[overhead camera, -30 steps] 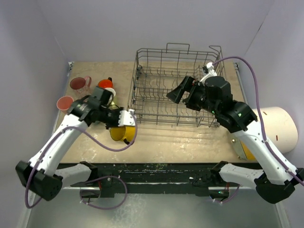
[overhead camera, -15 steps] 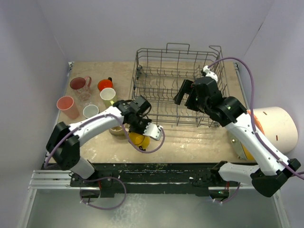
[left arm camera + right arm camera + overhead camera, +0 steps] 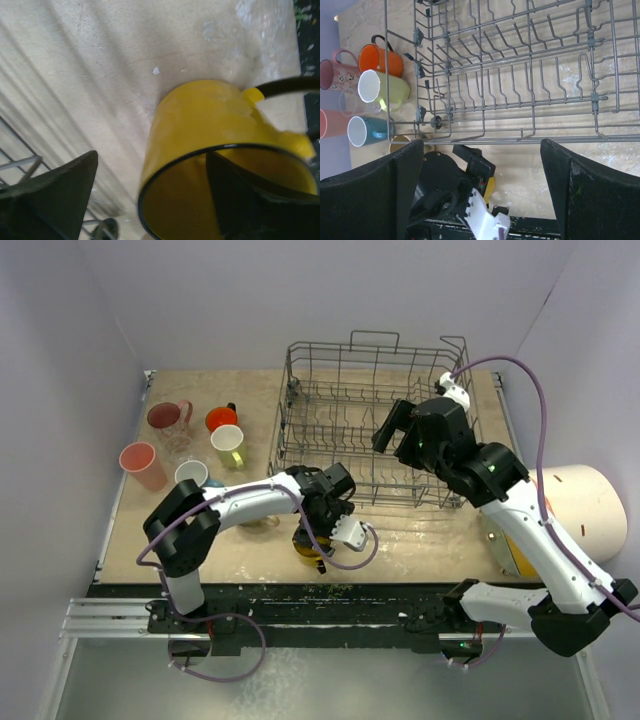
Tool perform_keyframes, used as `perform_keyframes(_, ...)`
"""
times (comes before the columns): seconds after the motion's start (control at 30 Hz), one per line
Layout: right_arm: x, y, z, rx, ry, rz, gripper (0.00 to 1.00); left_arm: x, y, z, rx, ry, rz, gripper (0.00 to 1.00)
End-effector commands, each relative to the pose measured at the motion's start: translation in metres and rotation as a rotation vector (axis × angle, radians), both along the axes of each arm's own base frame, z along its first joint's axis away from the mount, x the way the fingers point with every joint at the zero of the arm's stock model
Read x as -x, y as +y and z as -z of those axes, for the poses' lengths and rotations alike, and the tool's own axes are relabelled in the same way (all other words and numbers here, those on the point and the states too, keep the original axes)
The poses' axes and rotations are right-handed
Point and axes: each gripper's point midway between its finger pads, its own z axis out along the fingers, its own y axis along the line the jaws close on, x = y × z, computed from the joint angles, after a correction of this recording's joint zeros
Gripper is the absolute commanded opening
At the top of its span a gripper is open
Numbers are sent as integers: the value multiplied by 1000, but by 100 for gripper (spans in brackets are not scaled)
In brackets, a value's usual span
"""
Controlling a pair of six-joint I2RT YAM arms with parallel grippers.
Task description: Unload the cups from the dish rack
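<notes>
The yellow cup (image 3: 200,120) with a black rim rests on the table near the front edge, its handle (image 3: 252,94) on the near side. My left gripper (image 3: 312,543) is at it and open: one finger (image 3: 240,200) is inside the cup, the other (image 3: 55,195) stands well clear of its outer wall. The dish rack (image 3: 350,445) holds no cups that I can see. My right gripper (image 3: 392,432) hovers open and empty over the rack's (image 3: 545,137) near right part.
At the back left stand a pink mug (image 3: 168,416), orange mug (image 3: 221,419), yellow-green cup (image 3: 229,444), clear glass (image 3: 178,445), pink tumbler (image 3: 142,464) and blue cup (image 3: 192,475). A beige cup (image 3: 255,521) is partly under the left arm. A white cylinder (image 3: 590,510) lies right.
My left arm swung right from the cup cluster to the front centre with the yellow cup, then its jaws opened. The right gripper shifted only slightly above the rack.
</notes>
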Motion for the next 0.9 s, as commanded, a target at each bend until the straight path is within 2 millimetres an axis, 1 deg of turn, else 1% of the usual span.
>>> perform_keyframes(0.0, 3, -9, -21, -36, -57, 39, 100, -7, -20, -21, 63, -54, -49, 100)
perform_keyframes(0.1, 4, -14, -22, -11, -64, 42, 100, -6, -22, -50, 98, -66, -79, 99)
perform_keyframes(0.2, 3, -22, -22, 44, -66, 55, 100, -11, -21, -88, 168, -131, -98, 99)
perform_keyframes(0.3, 4, -28, -20, 75, -63, 68, 100, -27, -23, -142, 315, -274, -147, 99)
perform_keyframes(0.33, 5, -29, -20, 75, -66, 68, 100, -33, -21, -167, 387, -322, -189, 99)
perform_keyframes(0.4, 5, -30, -21, 72, -79, 62, 100, -44, -12, -204, 497, -378, -291, 99)
perform_keyframes(0.47, 3, -36, -24, 111, -110, 68, 100, -56, 12, -235, 605, -406, -414, 99)
perform_keyframes(0.5, 3, -42, -25, 135, -116, 90, 100, -68, 33, -249, 650, -439, -496, 99)
perform_keyframes(0.57, 3, -49, -21, 168, -113, 110, 100, -77, 72, -259, 671, -500, -595, 99)
perform_keyframes(0.63, 2, -53, -18, 190, -110, 123, 100, -84, 112, -263, 696, -549, -722, 99)
perform_keyframes(0.7, 2, -55, -16, 205, -108, 130, 100, -82, 146, -265, 726, -569, -854, 99)
perform_keyframes(0.77, 0, -56, -17, 211, -122, 131, 100, -77, 173, -263, 763, -589, -964, 99)
perform_keyframes(0.87, -2, -58, -16, 214, -138, 145, 100, -73, 213, -256, 832, -682, -1178, 99)
